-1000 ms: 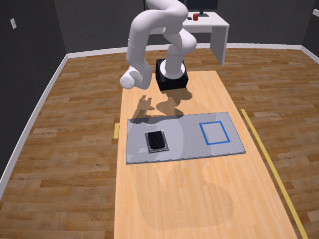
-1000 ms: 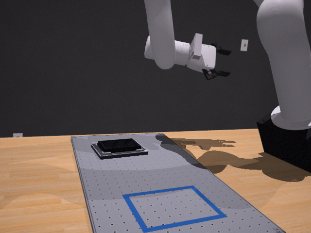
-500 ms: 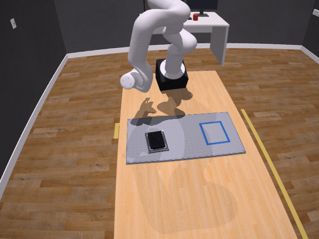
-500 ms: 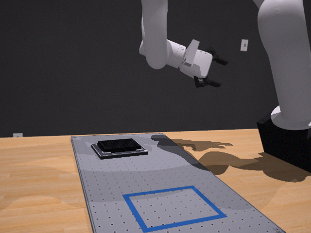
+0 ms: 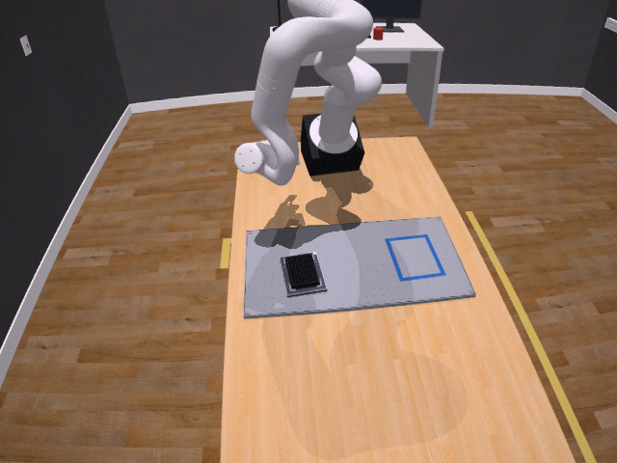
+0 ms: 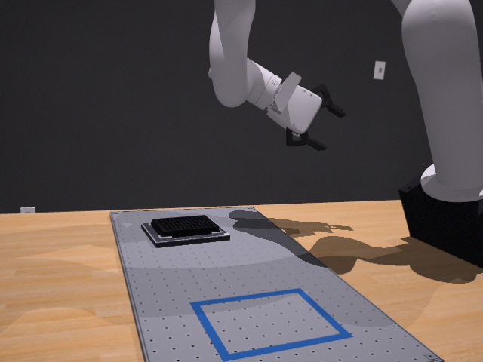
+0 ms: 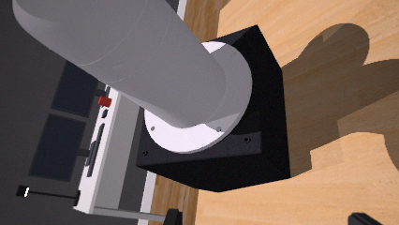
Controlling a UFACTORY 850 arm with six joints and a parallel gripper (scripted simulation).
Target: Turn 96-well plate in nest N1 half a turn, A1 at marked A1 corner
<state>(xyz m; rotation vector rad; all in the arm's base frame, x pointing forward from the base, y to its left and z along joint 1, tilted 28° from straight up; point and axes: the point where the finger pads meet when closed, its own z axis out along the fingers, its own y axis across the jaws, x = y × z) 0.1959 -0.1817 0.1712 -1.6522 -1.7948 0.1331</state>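
The black 96-well plate [image 5: 302, 271] [image 6: 183, 225] sits in the grey plate nest N1 [image 5: 306, 290] [image 6: 187, 238], on the left part of the grey perforated base plate [image 5: 359, 293] [image 6: 164, 280]. I cannot make out the plate's cut-off corner or the A1 mark. My gripper [image 6: 333, 131] [image 7: 272, 219] is open and empty. It hangs high in the air, tilted down toward the robot's black base [image 5: 333, 158] [image 6: 441, 229] [image 7: 253, 159], well above and behind the plate. In the top view the arm hides the fingers.
A blue outlined rectangle [image 5: 420, 276] [image 6: 245, 296] is marked on the right part of the base plate. The base plate lies across a long wooden table [image 5: 378, 373]. A white desk [image 5: 414, 44] with a red can [image 5: 378, 33] [image 7: 104, 100] stands behind the robot.
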